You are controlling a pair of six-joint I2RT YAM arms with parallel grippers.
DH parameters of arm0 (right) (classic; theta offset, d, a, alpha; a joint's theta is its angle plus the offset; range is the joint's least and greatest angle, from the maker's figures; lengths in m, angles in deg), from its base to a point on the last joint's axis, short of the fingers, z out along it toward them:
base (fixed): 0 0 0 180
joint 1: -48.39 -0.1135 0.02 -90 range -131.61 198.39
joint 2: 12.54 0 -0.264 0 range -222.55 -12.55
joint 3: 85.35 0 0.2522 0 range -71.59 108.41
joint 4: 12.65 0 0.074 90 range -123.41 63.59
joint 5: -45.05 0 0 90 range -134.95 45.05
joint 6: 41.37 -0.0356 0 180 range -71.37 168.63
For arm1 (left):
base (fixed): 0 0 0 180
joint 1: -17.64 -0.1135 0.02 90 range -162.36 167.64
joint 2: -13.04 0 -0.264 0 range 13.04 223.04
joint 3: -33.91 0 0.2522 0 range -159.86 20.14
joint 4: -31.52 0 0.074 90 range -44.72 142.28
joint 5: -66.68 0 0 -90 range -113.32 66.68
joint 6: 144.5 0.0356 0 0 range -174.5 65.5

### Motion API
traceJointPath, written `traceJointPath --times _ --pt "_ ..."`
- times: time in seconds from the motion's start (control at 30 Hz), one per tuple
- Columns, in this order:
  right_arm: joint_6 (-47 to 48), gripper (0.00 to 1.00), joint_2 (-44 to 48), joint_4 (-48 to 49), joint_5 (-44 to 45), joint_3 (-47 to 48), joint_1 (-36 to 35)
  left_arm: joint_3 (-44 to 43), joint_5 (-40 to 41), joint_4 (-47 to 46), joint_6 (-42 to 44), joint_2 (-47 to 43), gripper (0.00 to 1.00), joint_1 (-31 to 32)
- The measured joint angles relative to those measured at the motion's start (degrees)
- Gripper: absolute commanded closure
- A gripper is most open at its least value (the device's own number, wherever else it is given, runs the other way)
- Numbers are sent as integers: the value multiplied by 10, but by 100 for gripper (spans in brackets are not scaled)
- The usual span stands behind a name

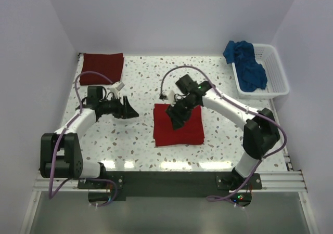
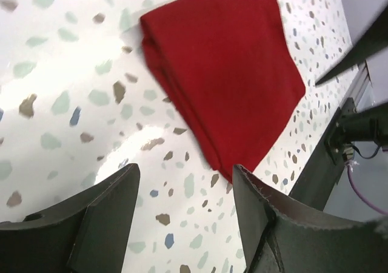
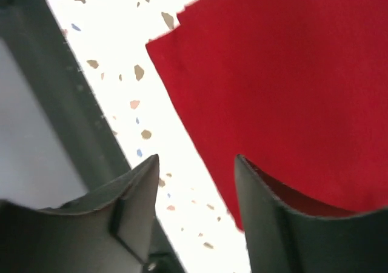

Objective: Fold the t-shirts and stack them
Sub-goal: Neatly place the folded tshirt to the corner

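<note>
The left arm stretches low toward the centre, its left gripper (image 2: 185, 179) spread and empty near the folded bright red cloth t-shirt (image 1: 182, 132). The right arm bends down over that shirt, the right gripper (image 3: 197, 164) spread above its edge, pinching nothing. The folded maroon cloth t-shirt (image 1: 101, 65) lies far left. The crumpled blue cloth t-shirt (image 1: 247, 65) sits in the white plastic lattice basket (image 1: 276, 73).

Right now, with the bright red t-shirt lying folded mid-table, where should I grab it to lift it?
Probably its left edge, facing the left gripper. The bright red t-shirt lies flat, and that edge is a thick rounded fold joining the layers. Come in low from the left, fingers above and below; pinching from above would likely lift only the top layer.
</note>
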Motion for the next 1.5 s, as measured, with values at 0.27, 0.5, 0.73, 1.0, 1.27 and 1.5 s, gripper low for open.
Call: traceJointPath --times 0.27,0.5,0.73,1.0,1.27,1.5 --pt "-6 52 -26 97 189 -1 -193 25 57 1 -61 19 32 -18" --pt "-3 51 -103 122 257 3 -276 44 87 -20 -97 32 32 -18" --pt "-1 56 -155 133 279 16 -288 53 96 -31 -114 40 32 -18" --pt "14 100 -169 143 296 19 -287 77 84 -71 -144 68 29 -17" --pt "29 100 -111 143 277 19 -253 93 57 -181 -229 106 21 40" --pt "39 100 -60 146 248 19 -216 108 56 -335 -360 153 9 110"
